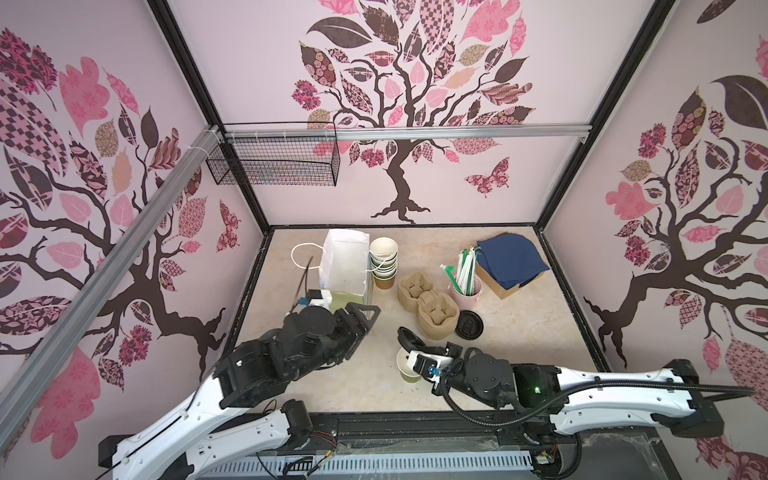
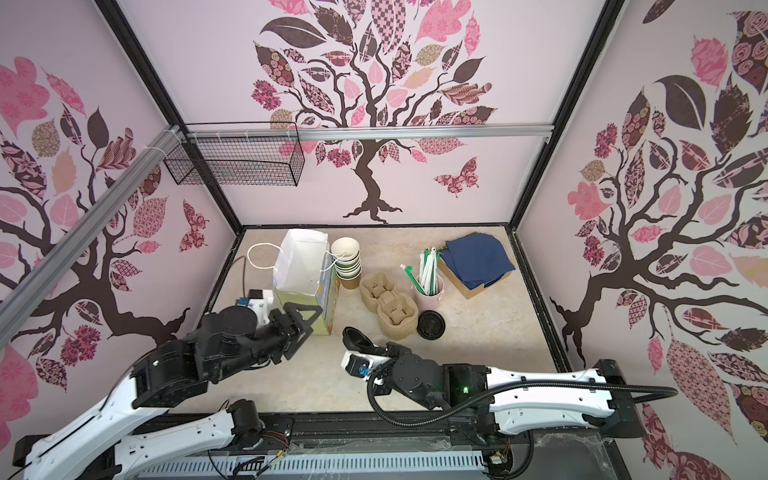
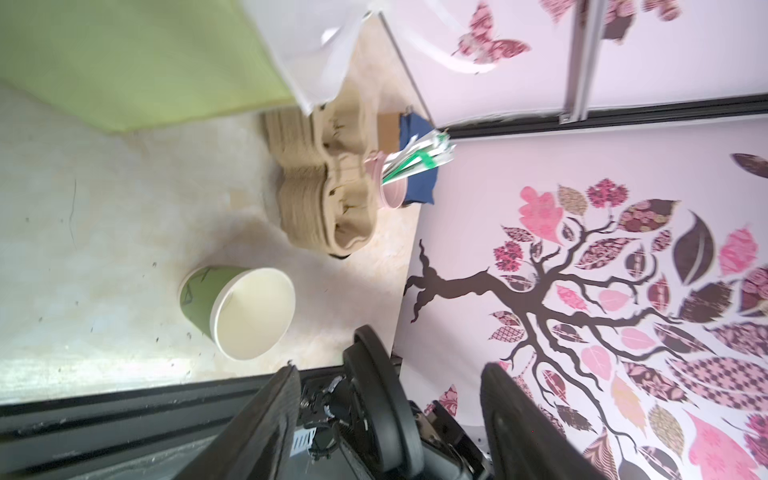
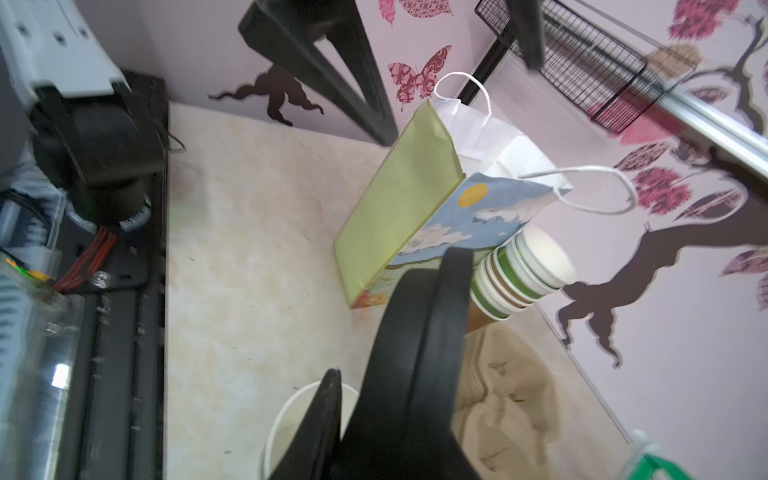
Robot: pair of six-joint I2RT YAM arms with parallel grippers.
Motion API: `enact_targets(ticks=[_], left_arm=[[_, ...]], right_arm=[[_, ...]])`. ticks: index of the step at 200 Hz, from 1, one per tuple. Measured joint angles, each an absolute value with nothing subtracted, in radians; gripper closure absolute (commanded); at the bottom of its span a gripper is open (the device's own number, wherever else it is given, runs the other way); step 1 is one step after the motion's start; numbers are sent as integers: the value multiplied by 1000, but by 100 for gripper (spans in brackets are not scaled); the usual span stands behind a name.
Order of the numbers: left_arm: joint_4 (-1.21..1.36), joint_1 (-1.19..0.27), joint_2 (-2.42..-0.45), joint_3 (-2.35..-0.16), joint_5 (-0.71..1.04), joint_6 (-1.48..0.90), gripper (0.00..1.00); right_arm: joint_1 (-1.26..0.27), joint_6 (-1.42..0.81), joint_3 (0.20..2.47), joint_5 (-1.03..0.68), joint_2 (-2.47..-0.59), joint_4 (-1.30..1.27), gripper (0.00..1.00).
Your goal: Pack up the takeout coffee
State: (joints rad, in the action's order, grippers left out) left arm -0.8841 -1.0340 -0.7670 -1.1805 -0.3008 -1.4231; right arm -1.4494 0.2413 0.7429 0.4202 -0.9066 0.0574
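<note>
"Left wrist view: where does the green paper cup [image 3: 237,309] stand?"

"Upright on the worktop [image 3: 104,216], near its front edge, mouth open and cream inside showing. It is apart from the stacked pulp carriers [image 3: 307,208] and well apart from the paper bag [image 3: 137,62]."

"And the black sip lid [image 1: 408,336]?"

"Not on the cup. The right gripper [image 1: 417,350] is clamped on it and holds it on edge in the air. In a top view the lid hangs just beyond the cup, towards the carriers. The right wrist view shows the cup's rim low beside the lid."

"The left gripper [image 1: 370,319]?"

"Jaws spread with nothing between them, near the front face of the bag — whether it touches the bag I cannot tell."

"What else is on the worktop?"

"The bag stands open at the back left, white inside, green on its near face. A stack of lidless cups [image 1: 383,259] is just beside it on the right. Further right are a pink cup of wrapped straws [image 1: 465,291] and navy napkins [image 1: 511,257] on a brown box — and a loose black lid [image 1: 468,324] lies flat just beside the carriers."
</note>
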Motion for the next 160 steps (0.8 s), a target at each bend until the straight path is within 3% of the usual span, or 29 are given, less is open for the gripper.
enact_targets(ticks=[36,88,114,160], left_arm=[[-990,-1034,-788,-1290,-470,-1073,30],[-944,-1042,-807,-1271,-508,-483,37],[-894,-1145,-815,-1250,-481,-199,35],[-817,-1235,-854,-1180,-342,186,26]], right_arm=[[-1328,-229,771,201,-882,93,92],[-898,-696,771,-276,-894,44,92],[-735,-791,773,-518,-919,51,91],[-723,-817,781,-760,-925,118,88]])
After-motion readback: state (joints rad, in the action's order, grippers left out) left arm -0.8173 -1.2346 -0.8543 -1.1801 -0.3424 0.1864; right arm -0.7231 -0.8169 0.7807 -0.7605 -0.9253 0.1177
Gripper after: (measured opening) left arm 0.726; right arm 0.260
